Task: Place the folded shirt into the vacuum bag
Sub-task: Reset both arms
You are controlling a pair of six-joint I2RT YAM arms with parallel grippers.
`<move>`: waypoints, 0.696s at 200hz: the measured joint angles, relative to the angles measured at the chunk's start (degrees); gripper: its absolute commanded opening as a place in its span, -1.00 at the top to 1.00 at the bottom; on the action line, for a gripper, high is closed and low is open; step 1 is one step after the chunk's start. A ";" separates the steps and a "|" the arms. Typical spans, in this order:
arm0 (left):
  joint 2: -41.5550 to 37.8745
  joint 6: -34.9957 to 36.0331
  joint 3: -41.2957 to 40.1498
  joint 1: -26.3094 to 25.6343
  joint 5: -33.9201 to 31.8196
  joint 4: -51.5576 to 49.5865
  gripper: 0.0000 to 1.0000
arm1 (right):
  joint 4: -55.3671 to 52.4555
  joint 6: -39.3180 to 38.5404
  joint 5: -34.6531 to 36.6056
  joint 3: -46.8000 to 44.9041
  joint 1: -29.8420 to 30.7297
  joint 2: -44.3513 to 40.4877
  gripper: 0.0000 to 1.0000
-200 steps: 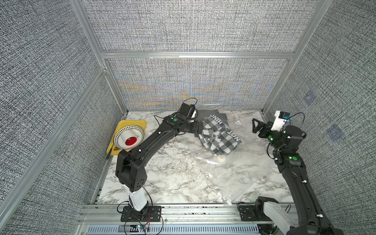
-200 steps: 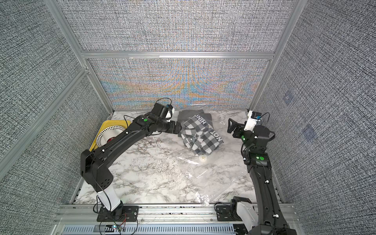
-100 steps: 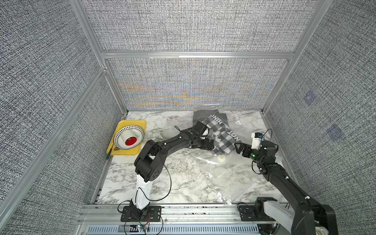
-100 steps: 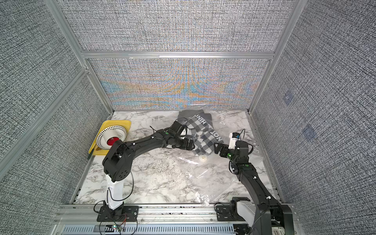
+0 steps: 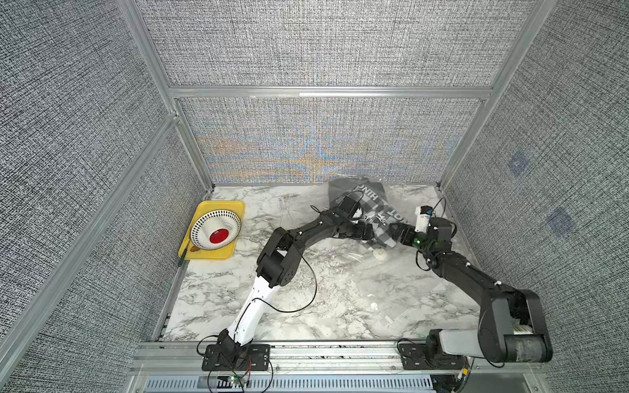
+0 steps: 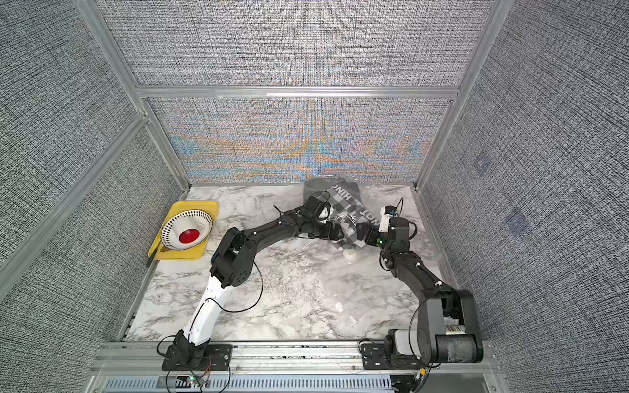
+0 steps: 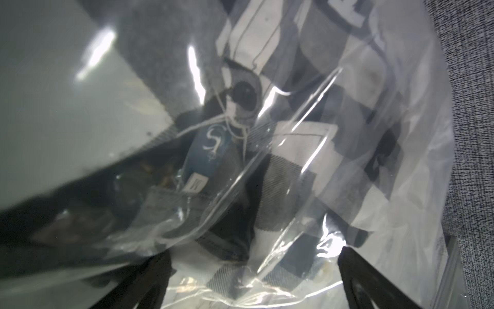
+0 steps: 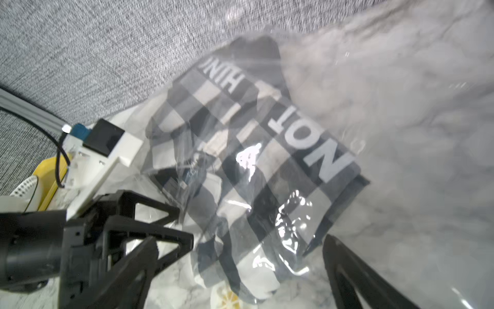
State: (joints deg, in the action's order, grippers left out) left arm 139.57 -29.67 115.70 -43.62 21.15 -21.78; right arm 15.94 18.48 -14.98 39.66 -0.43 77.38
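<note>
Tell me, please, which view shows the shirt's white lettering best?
The right wrist view: the lettering reads large through the vacuum bag. Both top views show it tiny; the left wrist view shows no legible letters.

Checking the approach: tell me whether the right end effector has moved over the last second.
Yes. The right end effector has dropped lower and swung away from the back right corner post, inward to the near edge of the checked shirt.
</note>
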 measured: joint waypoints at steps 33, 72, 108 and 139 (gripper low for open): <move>-3.50 1.27 -1.46 0.59 0.83 0.35 -1.00 | -1.99 -2.16 1.36 2.60 -0.98 -5.51 -0.97; -25.75 4.04 -21.57 -0.48 -0.72 2.10 -1.00 | -1.44 -5.64 5.90 -4.17 -1.03 -17.84 -0.97; -48.00 7.28 -41.27 0.07 -12.57 6.64 -1.00 | 4.11 -8.94 13.49 -13.14 -1.46 -25.16 -0.97; -65.55 10.84 -58.66 2.08 -24.00 9.07 -1.00 | 11.21 -11.47 17.84 -20.15 -2.21 -25.86 -0.97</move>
State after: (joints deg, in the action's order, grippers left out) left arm 74.02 -18.83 57.04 -41.54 -2.85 -12.71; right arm 27.16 7.01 2.85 19.51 -2.63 51.53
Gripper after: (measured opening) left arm 0.998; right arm 0.987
